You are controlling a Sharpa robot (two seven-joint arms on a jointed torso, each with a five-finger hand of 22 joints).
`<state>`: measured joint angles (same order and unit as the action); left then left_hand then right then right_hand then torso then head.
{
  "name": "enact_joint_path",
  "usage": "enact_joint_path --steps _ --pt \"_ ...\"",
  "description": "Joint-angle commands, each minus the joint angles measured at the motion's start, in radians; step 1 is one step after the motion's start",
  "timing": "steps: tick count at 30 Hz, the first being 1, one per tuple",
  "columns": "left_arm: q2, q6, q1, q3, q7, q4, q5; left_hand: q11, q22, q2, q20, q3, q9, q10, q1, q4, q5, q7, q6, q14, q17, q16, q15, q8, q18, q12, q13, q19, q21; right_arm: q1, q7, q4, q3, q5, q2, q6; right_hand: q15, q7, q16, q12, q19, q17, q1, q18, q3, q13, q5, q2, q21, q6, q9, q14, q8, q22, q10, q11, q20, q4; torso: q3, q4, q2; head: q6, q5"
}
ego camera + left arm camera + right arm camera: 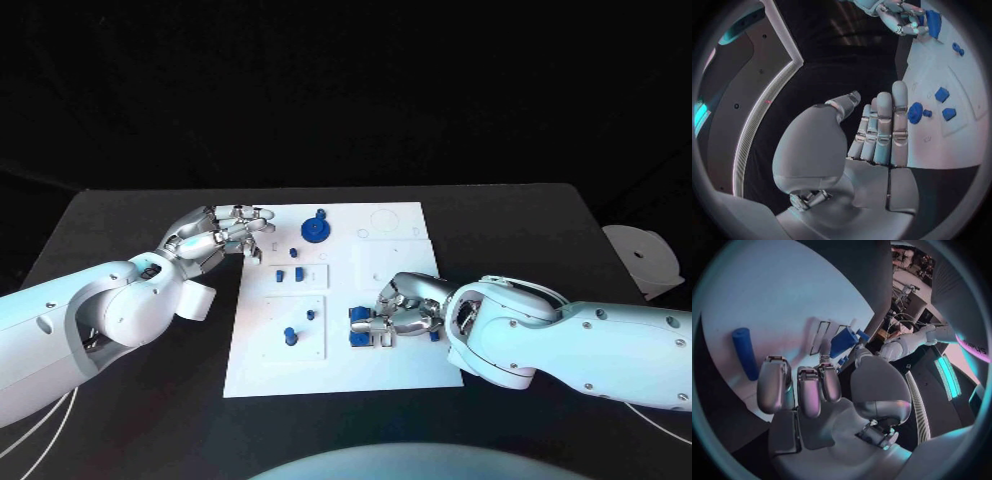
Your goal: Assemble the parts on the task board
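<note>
The white task board lies in the middle of the black table. On it are a round blue part, two small blue parts in a recessed panel, and more blue pieces lower down. My left hand hovers at the board's far left edge; its fingers are stretched out and hold nothing, near the round part. My right hand is curled over the board's right side. It pinches a blue block between thumb and fingertip, beside a lying blue cylinder.
A white rounded object stands at the table's right edge. Bare black table lies to the left of the board and behind it. Empty outlined slots on the board are close to the held block.
</note>
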<state>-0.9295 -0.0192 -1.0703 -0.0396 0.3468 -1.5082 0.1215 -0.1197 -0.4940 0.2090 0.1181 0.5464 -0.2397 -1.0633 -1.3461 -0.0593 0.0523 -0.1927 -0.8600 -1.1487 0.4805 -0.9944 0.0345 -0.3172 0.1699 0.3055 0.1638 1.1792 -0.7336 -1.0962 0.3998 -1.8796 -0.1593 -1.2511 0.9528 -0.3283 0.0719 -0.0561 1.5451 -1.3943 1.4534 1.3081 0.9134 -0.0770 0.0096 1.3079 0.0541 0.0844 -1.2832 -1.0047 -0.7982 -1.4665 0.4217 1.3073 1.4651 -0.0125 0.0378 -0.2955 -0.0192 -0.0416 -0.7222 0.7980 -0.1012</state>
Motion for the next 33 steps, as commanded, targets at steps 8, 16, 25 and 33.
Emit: enact_joint_path --steps 8,16,25,33 --pt "-0.001 0.017 0.0 -0.001 0.003 -0.003 0.003 0.001 -0.002 -0.005 0.003 -0.004 0.001 0.006 0.007 -0.002 0.002 -0.004 0.003 0.008 0.002 -0.005 0.001 -0.001 0.013 0.005 0.001 -0.008 -0.005 0.002 -0.032 -0.031 0.0 -0.023 0.023 -0.009 0.008 0.006 0.004 -0.005 0.01 0.19 0.152 0.018 -0.023 0.109 0.048 -0.056 -0.014 0.001 -0.007 -0.09 0.025 0.117 0.007 -0.008 -0.007 0.008 0.0003 0.0007 0.0 0.0 0.003" --pt "-0.001 0.019 0.0 -0.001 0.003 -0.003 0.003 0.0 -0.002 -0.005 0.003 -0.004 0.001 0.006 0.007 -0.002 0.002 -0.004 0.003 0.008 0.002 -0.005 0.002 -0.001 0.013 0.005 0.001 -0.008 -0.005 0.004 -0.047 -0.046 0.0 -0.026 0.03 0.0 0.012 0.011 0.007 -0.015 0.015 0.199 0.216 0.02 -0.04 0.12 0.071 -0.06 -0.023 -0.005 -0.008 -0.092 0.034 0.125 0.015 -0.012 -0.01 0.009 0.0005 0.0004 0.0 0.001 0.001" --pt "-0.001 0.02 0.0 -0.001 0.003 -0.003 0.003 0.0 -0.002 -0.005 0.003 -0.004 0.002 0.006 0.008 -0.003 0.002 -0.004 0.003 0.008 0.002 -0.005 0.002 -0.001 0.013 0.005 0.001 -0.008 -0.005 0.004 -0.026 -0.023 0.0 -0.03 0.02 0.025 0.013 0.012 0.007 -0.015 0.017 0.202 0.23 0.021 -0.044 0.121 0.078 -0.069 -0.027 -0.006 -0.007 -0.092 0.035 0.128 0.016 -0.013 -0.011 0.006 -0.001 -0.0006 0.0 0.004 0.0" --pt "-0.002 0.018 0.0 -0.001 0.003 -0.003 0.003 0.0 -0.002 -0.005 0.003 -0.004 0.002 0.006 0.008 -0.003 0.002 -0.004 0.003 0.008 0.002 -0.005 0.002 -0.001 0.013 0.005 0.001 -0.008 -0.005 0.004 -0.014 -0.016 0.0 -0.041 0.017 0.042 0.013 0.013 0.008 -0.016 0.018 0.203 0.247 0.021 -0.047 0.122 0.083 -0.071 -0.028 -0.006 -0.005 -0.092 0.035 0.13 0.017 -0.014 -0.011 0.009 -0.0006 -0.0003 0.0 0.005 0.001"
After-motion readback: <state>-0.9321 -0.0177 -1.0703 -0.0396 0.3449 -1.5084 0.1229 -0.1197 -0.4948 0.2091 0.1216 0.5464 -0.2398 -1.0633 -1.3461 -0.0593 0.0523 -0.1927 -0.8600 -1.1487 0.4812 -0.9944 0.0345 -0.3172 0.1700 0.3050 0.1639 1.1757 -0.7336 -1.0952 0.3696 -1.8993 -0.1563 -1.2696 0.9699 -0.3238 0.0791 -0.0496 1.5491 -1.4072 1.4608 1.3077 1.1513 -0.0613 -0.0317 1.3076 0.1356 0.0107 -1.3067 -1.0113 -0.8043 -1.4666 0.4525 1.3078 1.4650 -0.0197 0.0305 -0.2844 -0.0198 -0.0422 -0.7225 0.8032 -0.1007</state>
